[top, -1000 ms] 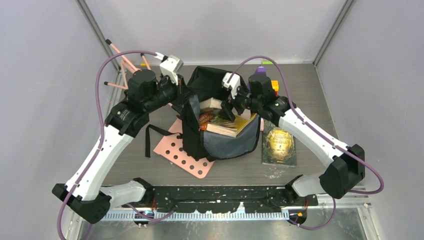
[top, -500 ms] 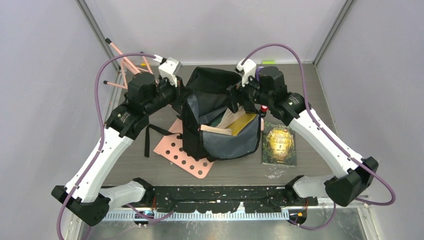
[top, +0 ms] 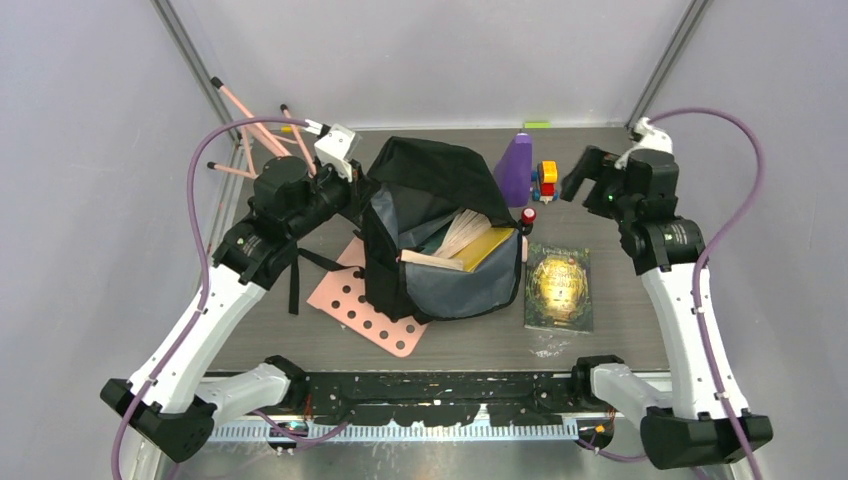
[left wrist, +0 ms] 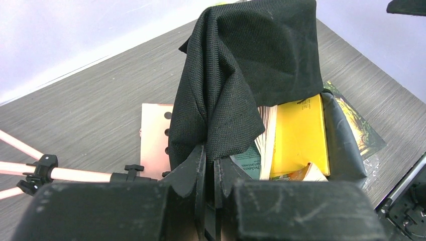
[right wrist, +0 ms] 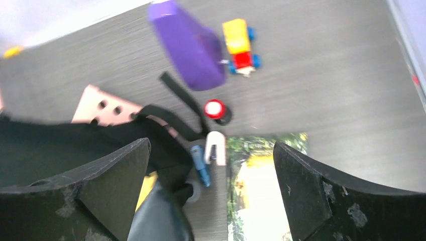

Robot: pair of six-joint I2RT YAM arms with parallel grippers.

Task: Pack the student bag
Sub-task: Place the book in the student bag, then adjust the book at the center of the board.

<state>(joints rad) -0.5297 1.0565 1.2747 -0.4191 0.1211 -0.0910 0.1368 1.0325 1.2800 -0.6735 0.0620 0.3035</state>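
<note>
The student bag [top: 440, 270] stands open at the table's middle, black with a grey lining. A yellow book [top: 487, 243] and other books lean inside it. My left gripper [top: 363, 193] is shut on the bag's black fabric rim [left wrist: 221, 125] at its left side and holds it up. In the left wrist view the yellow book [left wrist: 301, 133] shows under the draped flap. My right gripper [top: 574, 183] hangs open and empty to the right of the bag, above the table. Its wrist view, with the gripper [right wrist: 211, 170] open, looks down on the bag's right edge [right wrist: 75, 145].
A green-and-gold book [top: 558, 287] lies right of the bag. Behind it are a purple object [top: 515, 160], a toy car [top: 545, 180] and a red-capped item [top: 527, 215]. A pink perforated board [top: 365, 310] lies under the bag. Pink rods [top: 250, 115] lean at the back left.
My right gripper opened a little wider inside the bag and pulled out to the right. The books dropped deeper and the bag's top slumped forward. The left grip has not moved.
</note>
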